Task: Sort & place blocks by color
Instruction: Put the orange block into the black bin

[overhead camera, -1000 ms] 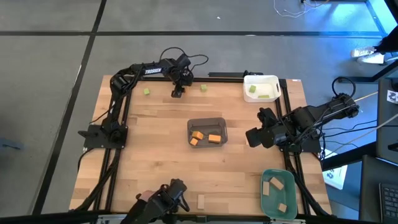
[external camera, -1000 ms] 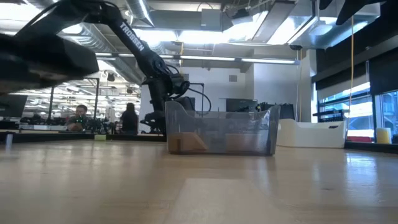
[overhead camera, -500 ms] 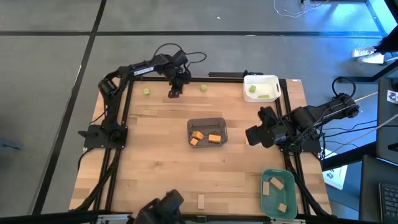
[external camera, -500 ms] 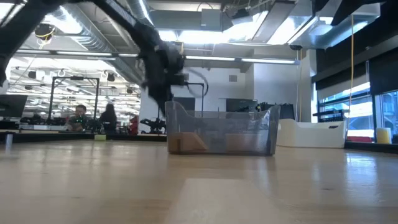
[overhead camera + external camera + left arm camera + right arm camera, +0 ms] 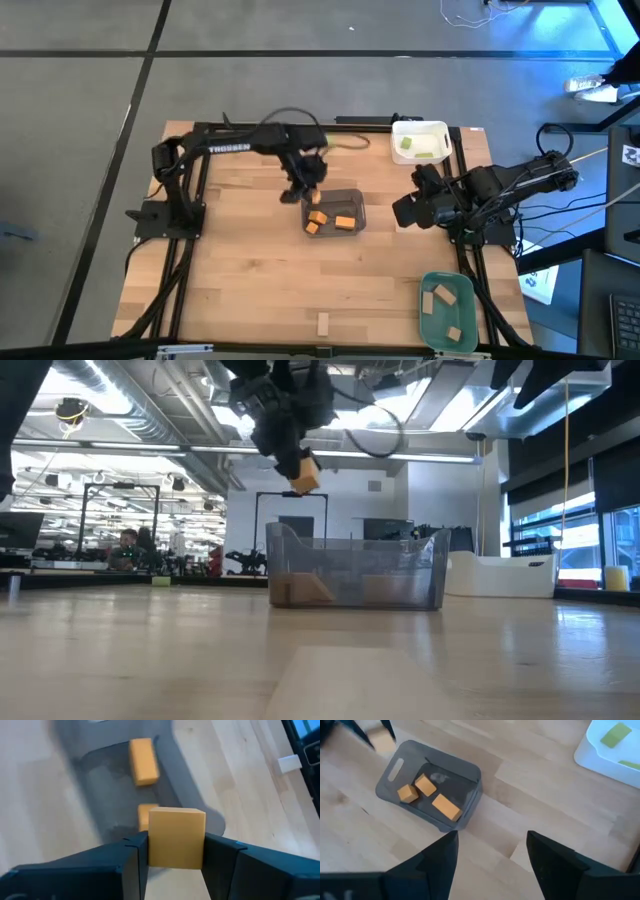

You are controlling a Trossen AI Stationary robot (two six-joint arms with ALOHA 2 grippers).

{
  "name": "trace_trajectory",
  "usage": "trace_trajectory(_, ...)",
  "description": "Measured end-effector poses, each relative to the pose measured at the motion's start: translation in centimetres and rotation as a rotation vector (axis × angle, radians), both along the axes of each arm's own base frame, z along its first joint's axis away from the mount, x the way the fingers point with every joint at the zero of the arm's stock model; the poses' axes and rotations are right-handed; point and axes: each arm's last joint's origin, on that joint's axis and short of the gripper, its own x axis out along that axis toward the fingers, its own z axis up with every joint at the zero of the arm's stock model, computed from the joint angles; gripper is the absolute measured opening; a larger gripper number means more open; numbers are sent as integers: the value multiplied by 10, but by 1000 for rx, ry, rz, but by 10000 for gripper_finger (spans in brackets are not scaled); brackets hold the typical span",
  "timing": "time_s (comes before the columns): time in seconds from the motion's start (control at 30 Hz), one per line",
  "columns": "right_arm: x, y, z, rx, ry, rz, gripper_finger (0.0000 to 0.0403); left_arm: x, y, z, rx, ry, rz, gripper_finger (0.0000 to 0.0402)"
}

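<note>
The left gripper, clamped on an orange block, hangs above the grey tray's far-left corner. The right gripper waits open beside it.

Left claw blurred, arm cropped.

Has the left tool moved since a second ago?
Yes. The left tool, holding an orange block, moved from the table's far edge to the grey tray.
</note>
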Motion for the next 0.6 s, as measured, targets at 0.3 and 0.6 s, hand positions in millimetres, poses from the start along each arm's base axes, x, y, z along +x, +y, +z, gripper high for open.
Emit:
trace_trajectory(0.3,2,-2,0,-28,14,50,234,28,-12,-25,-18,-22,14,111)
trace_trajectory(0.6,2,-2,0,-27,12,51,234,38,-18,-47,51,46,27,147)
